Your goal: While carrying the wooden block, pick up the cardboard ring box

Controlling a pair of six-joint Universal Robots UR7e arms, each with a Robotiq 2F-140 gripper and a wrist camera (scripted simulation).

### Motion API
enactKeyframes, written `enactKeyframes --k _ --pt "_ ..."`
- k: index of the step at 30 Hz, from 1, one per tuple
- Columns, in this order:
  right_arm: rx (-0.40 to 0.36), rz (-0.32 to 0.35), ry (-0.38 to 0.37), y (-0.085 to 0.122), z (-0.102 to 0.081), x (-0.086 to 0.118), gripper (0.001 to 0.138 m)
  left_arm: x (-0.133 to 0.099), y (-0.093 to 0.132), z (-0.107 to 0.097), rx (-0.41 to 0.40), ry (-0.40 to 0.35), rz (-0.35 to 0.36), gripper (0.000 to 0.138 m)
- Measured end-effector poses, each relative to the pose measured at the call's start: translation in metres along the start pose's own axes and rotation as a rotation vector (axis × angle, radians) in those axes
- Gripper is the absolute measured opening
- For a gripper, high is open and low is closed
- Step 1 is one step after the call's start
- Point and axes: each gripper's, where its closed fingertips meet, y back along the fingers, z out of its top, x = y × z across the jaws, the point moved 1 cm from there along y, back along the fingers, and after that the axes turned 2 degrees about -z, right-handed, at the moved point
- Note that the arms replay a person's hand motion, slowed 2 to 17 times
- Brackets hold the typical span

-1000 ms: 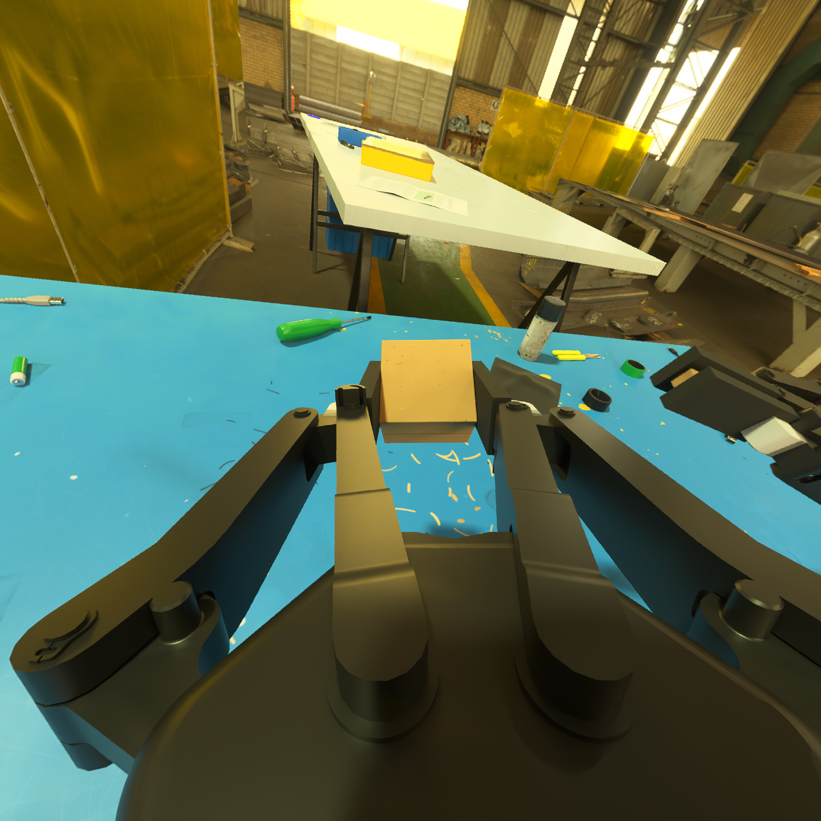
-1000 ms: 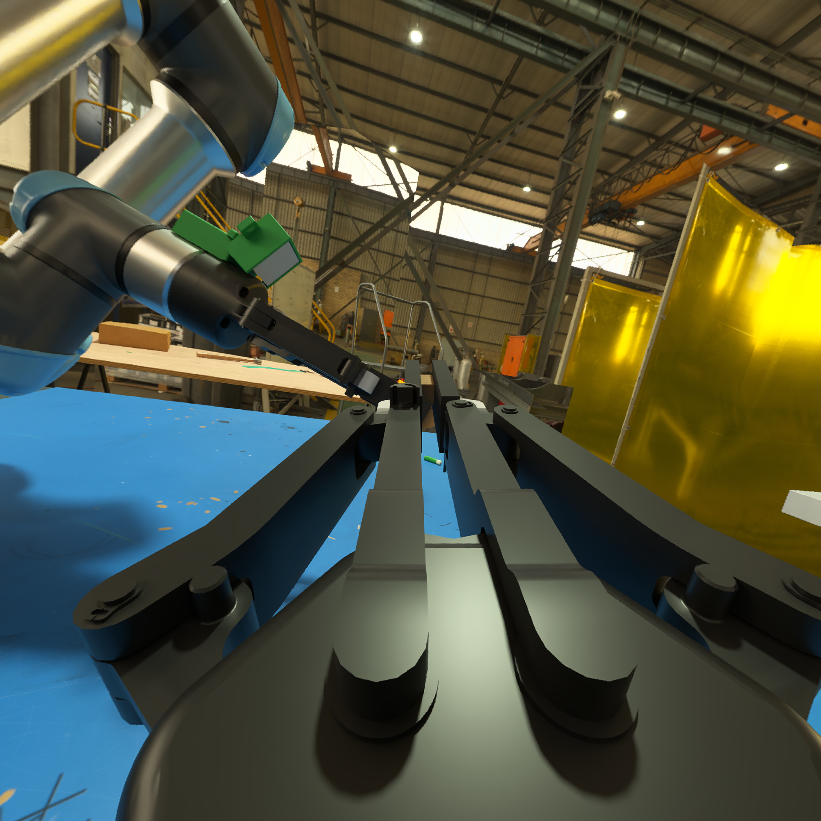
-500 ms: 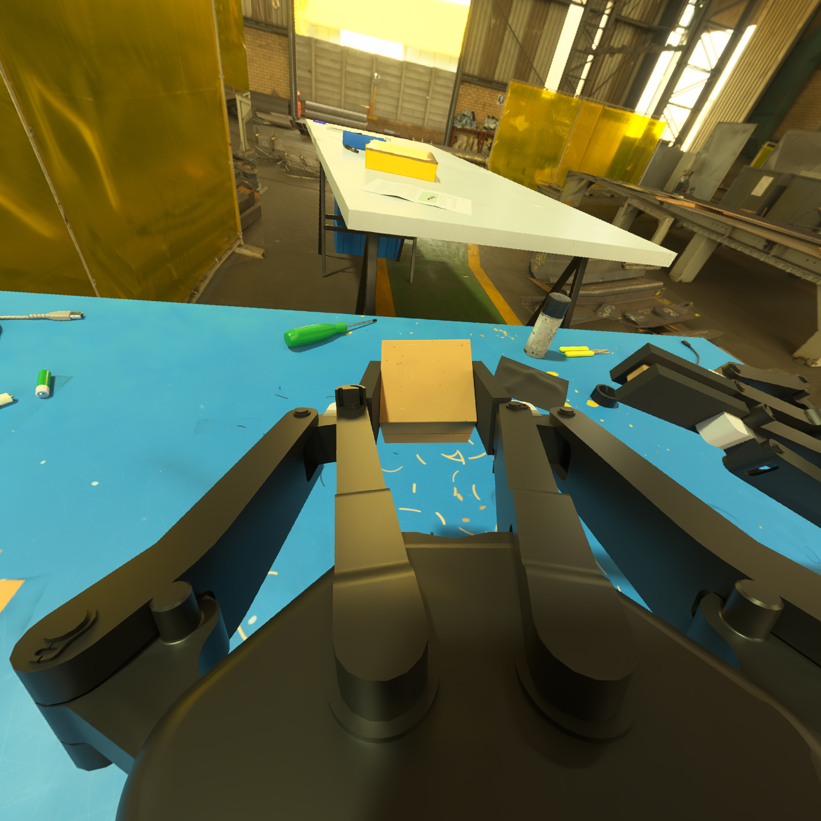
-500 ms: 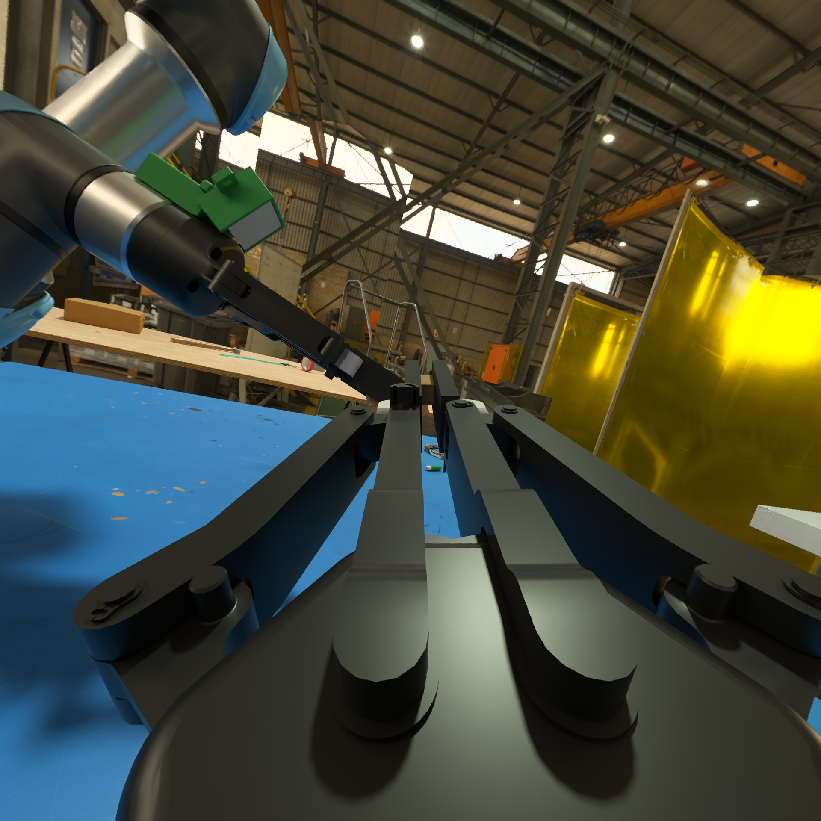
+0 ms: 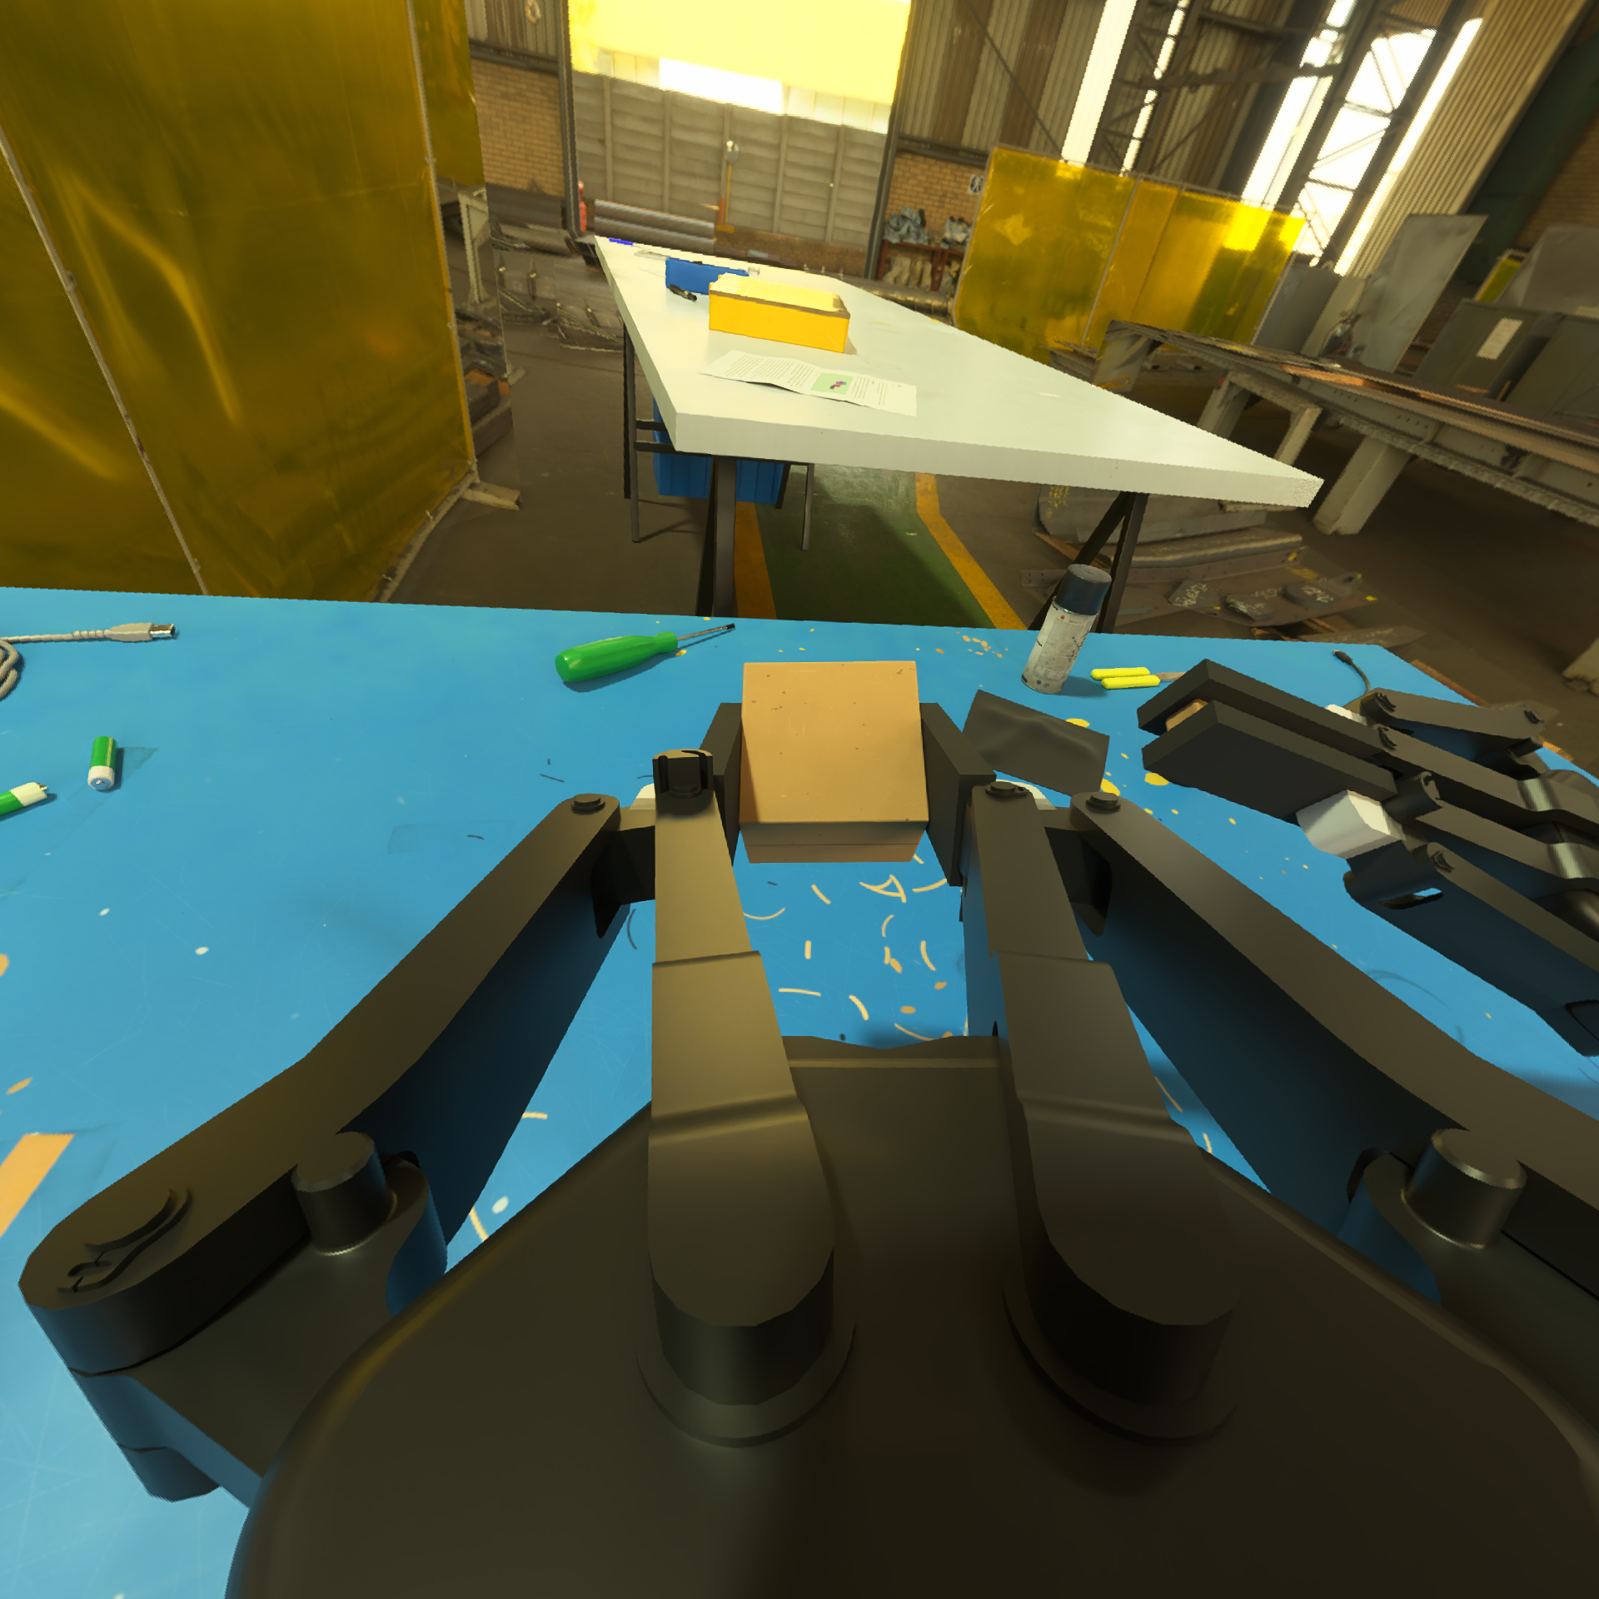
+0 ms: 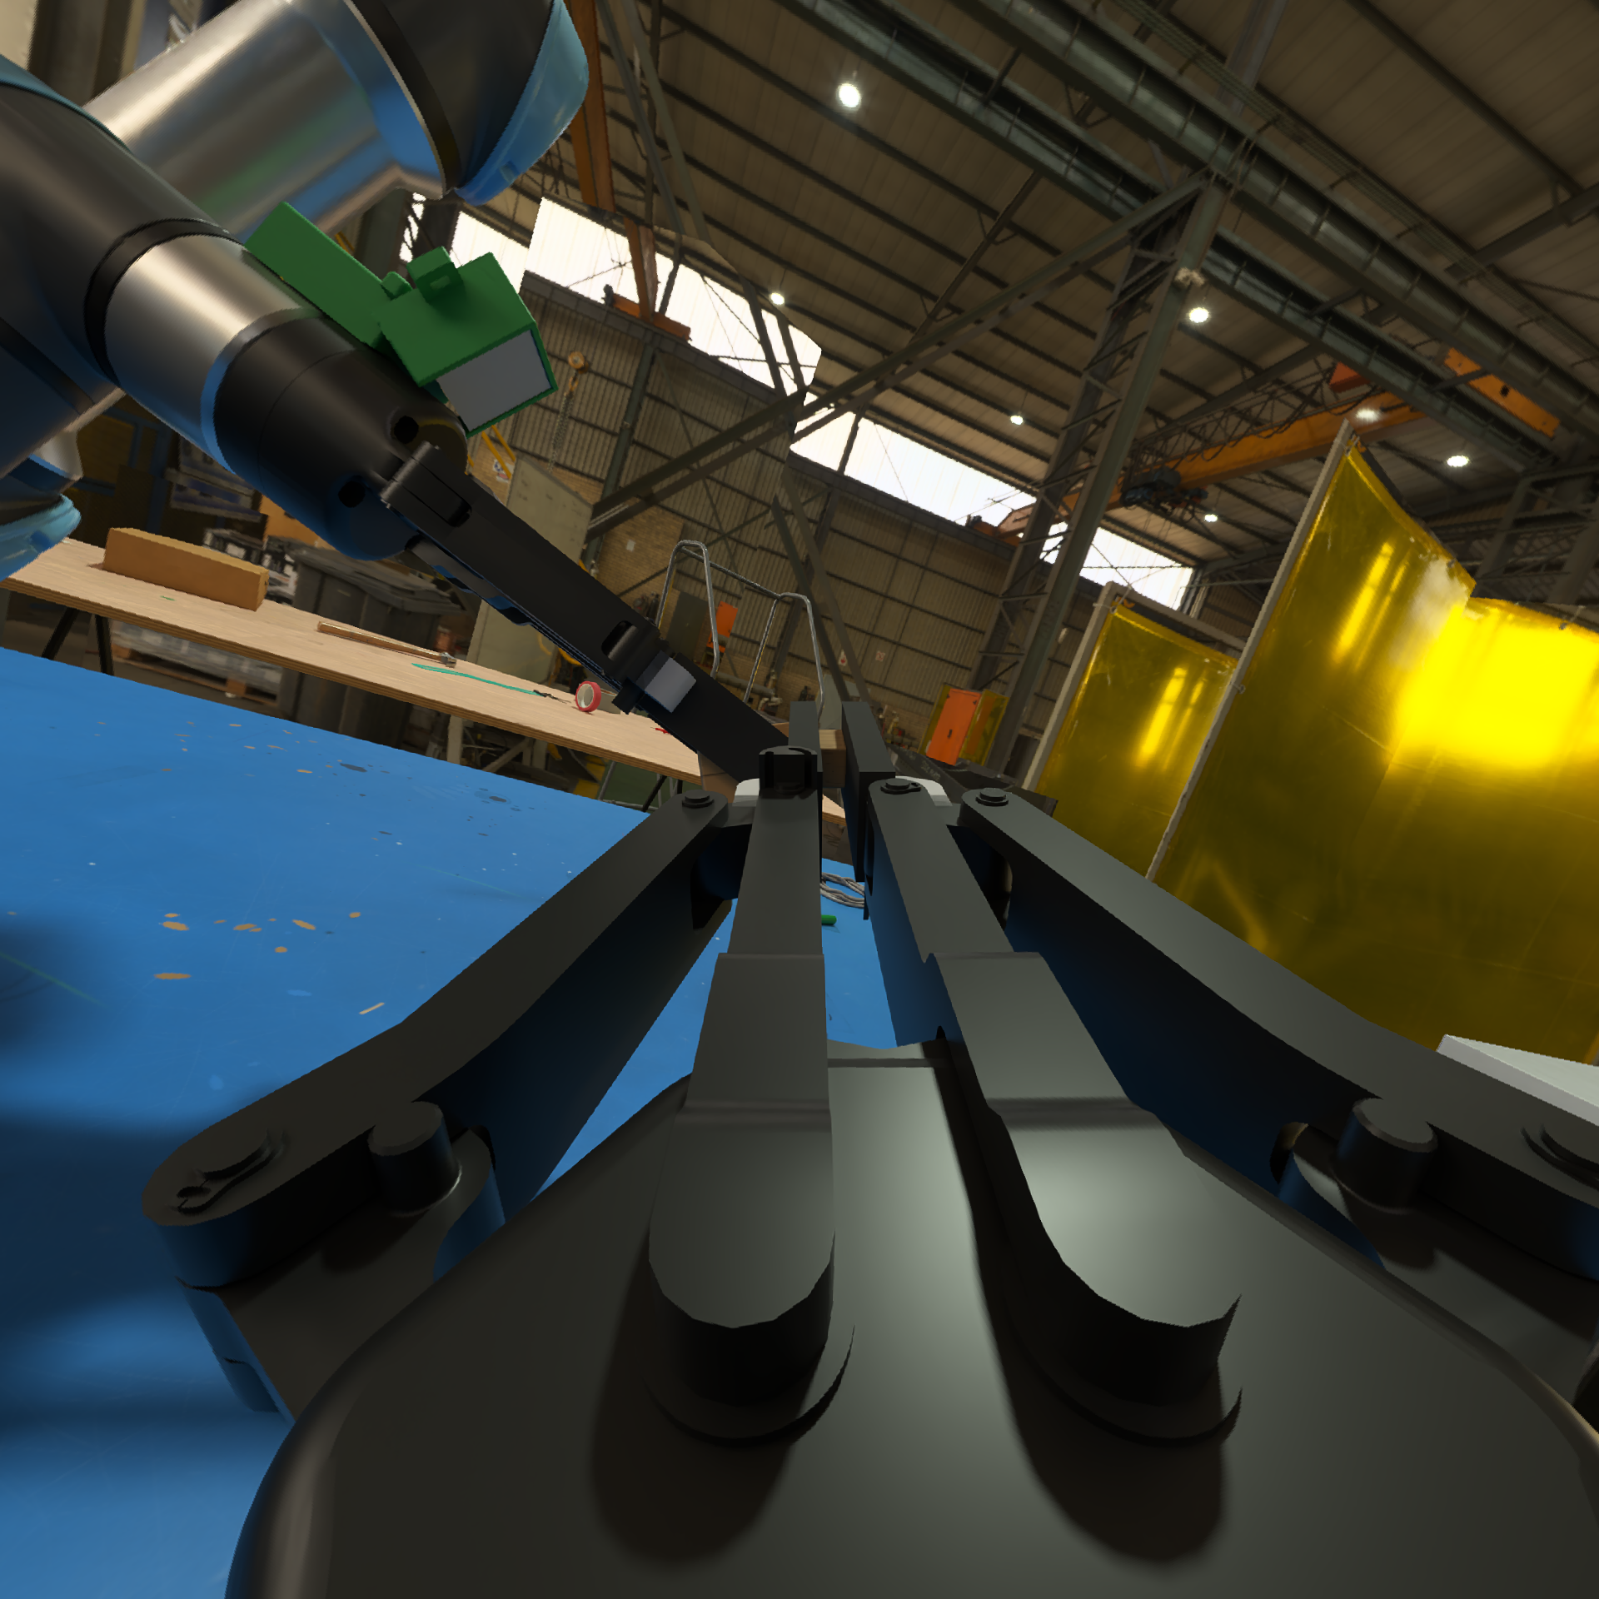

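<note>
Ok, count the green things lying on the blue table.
3. A screwdriver by the far edge, a small green-and-white cylinder at the left, and a second one cut off by the left frame edge. Others may be hidden.

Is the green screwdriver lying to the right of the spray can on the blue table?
No, the green screwdriver lies left of the spray can.

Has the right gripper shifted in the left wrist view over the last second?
Yes. The right gripper has come in from the right edge toward the spray can and now reaches nearly below it.
</note>
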Motion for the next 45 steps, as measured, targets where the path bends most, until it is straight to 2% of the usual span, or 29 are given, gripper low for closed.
enactKeyframes --k 45 --pt "0.016 -0.040 0.107 -0.011 -0.009 -0.007 0.008 -0.011 -0.002 0.003 -0.010 -0.018 -0.018 0.050"
